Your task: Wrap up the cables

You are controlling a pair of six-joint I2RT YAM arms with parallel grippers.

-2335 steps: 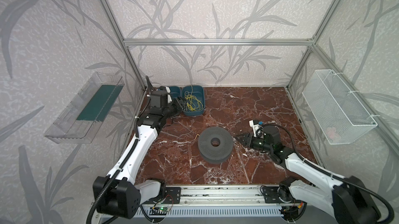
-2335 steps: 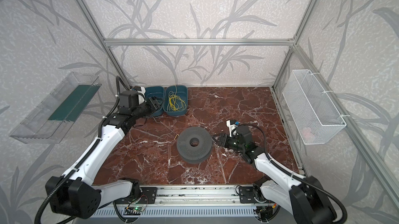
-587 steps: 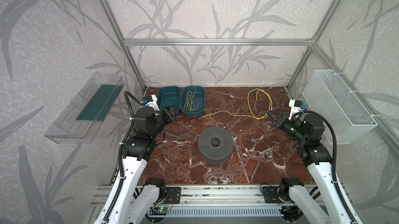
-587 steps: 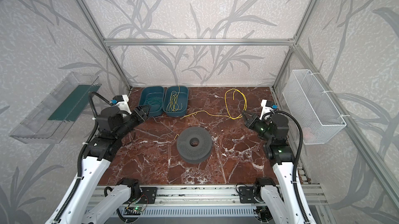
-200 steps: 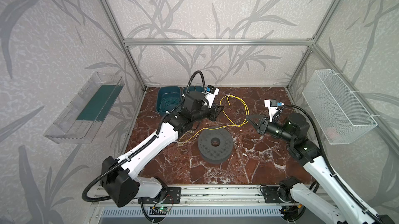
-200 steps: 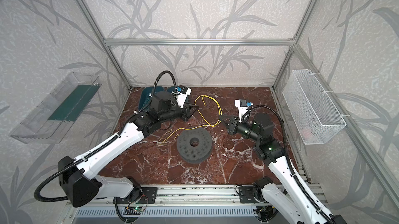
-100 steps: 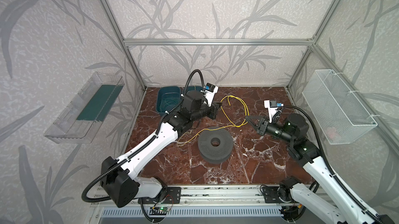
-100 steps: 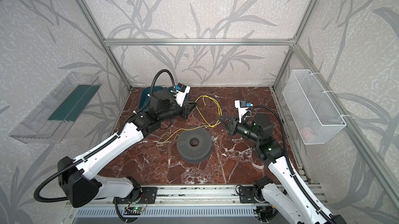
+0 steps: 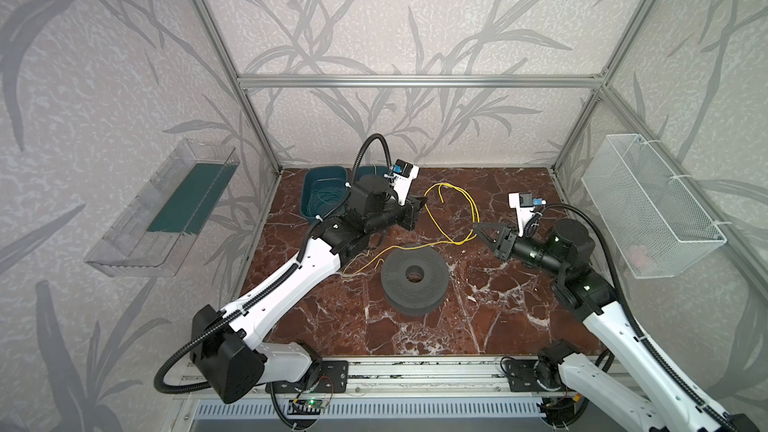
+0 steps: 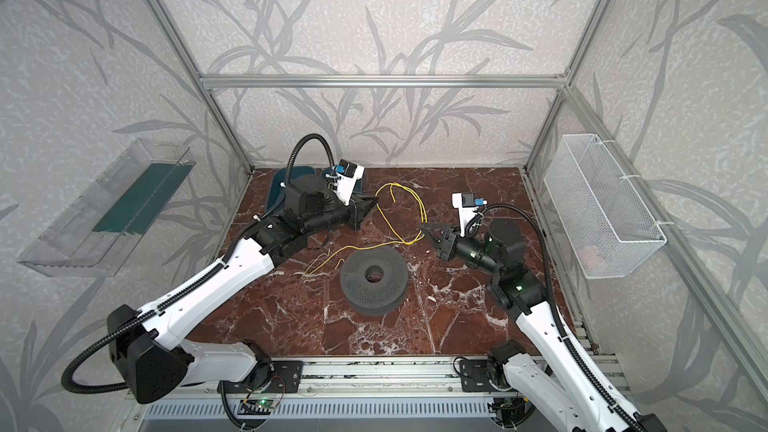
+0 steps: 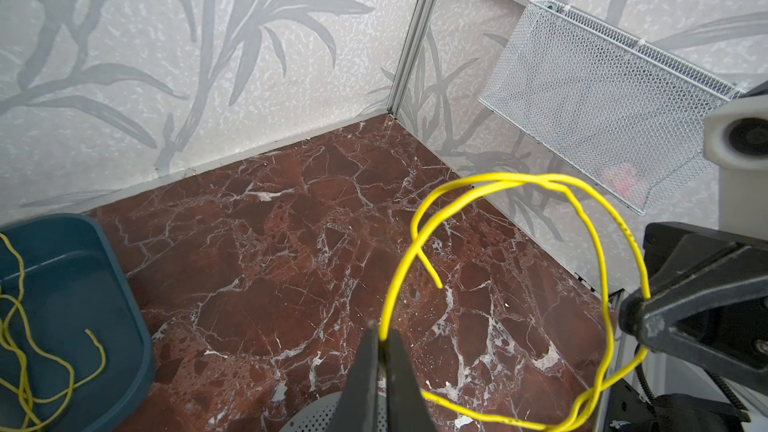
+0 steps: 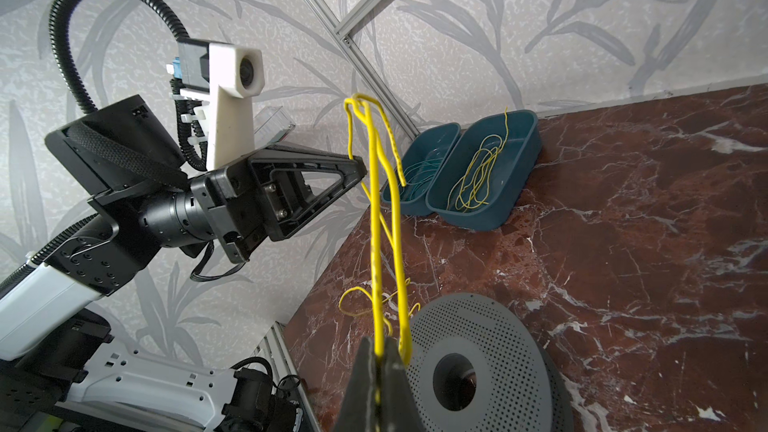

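A: In both top views you had one yellow cable strung between the arms. The left fingers pinched it at one spot and the right fingers at another. A loop stood in the air behind the grey reel. Why so high?

B: I'd judge you raised it so the slack hung clear of the desk and could not snag. The loose tail lay on the desk just beside the reel, handy for winding.

A: From the left wrist, your left fingers were closed to a slit, with the cable coming out between the tips. It curved round to the right fingers.

B: Two holds on one strand, probably so you could shape the loop rather than drag it.

A: From the right wrist, your right fingers were clamped tight on the cable. It rose from them towards the left fingers.

B: The blue tub sat at the back edge of the desk with spare cables lying in it, likely parked away from the winding.

A: Any writing?

B: None you could have read. Faint dark marks ran along the cable in the left wrist view, too small to make out. I saw no brand on the reel, tub or arms.
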